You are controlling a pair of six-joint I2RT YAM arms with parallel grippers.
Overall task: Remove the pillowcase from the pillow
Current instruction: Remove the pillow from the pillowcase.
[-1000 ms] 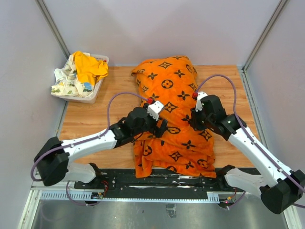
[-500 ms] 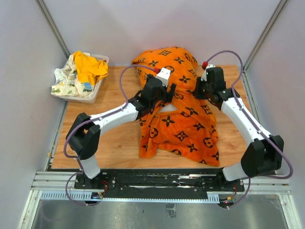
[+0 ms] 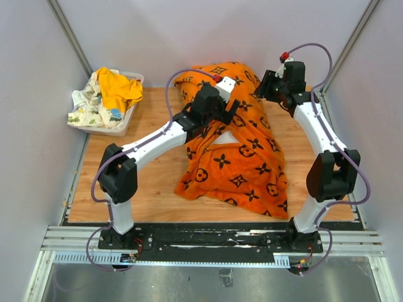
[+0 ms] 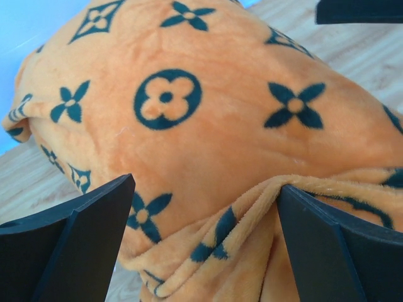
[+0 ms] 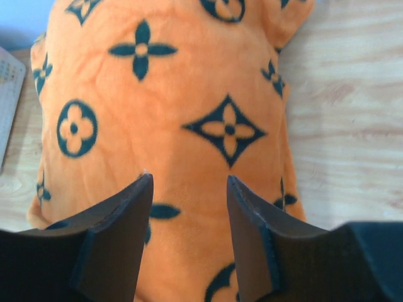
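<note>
Both arms are reaching farther back over the pillowcase (image 3: pixel 236 170); left gripper (image 4: pixel 204 189) gaping wide, right gripper (image 5: pixel 189 182) partly open, both empty, likely needing a far-end pinch next.

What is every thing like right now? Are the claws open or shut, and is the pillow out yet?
pillowcase: bunched up, not yet off the pillow.
pillow: mostly covered, one white bit showing.
left gripper: open, around a pillowcase fold.
right gripper: open, holding nothing.
basket: full of crumpled cloths.
</note>
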